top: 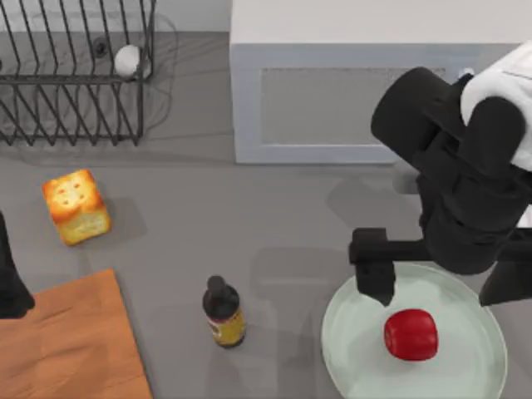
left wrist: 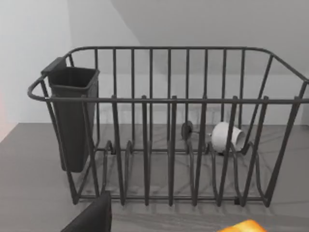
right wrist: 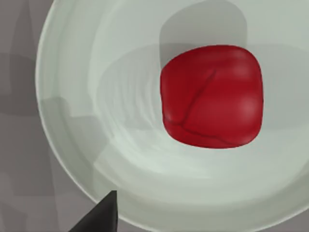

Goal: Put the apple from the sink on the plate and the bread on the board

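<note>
Resting free on the pale mint-green round plate (top: 345, 353), the glossy red apple (top: 411, 335) lies under the right gripper (top: 432, 287), fingers spread apart after release; golden-yellow bread cube (top: 76, 207) waits near the orange-brown wooden board (top: 71, 345).

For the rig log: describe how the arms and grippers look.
The right arm is built of bulky matte black rounded segments with a white cover near its upper end; its right gripper has a black crossbar and blocky black fingers. The left arm is the same plain black. No cables or markings are visible.
</note>
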